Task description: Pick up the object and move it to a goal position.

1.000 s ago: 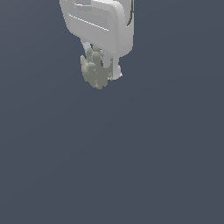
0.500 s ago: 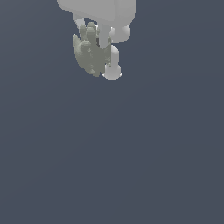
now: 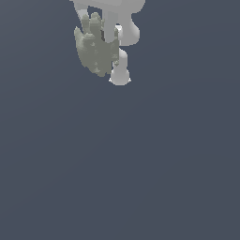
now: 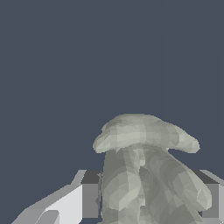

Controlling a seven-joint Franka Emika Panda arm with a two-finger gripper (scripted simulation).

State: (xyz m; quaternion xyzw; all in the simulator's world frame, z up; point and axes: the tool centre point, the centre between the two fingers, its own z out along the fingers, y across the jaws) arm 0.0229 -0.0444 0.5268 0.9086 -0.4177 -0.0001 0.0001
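Note:
The object [image 3: 96, 47] is a lumpy grey-green mottled lump with finger-like bumps, held at the top of the exterior view. My gripper [image 3: 105, 51] is shut on it, one white finger [image 3: 119, 70] showing on the exterior view's right of the lump, the other partly showing at its upper left. In the wrist view the object [image 4: 146, 170] fills the space between the two dark finger pads [image 4: 90, 194], bulging past the fingertips. The white hand is cut off by the exterior view's upper edge.
A plain dark grey-blue surface [image 3: 140, 164] lies all around, with no other objects, edges or markers in either view.
The gripper with the lump has moved upward and towards the camera in the exterior view, and the hand has turned, so the lump now shows more fully beside the finger.

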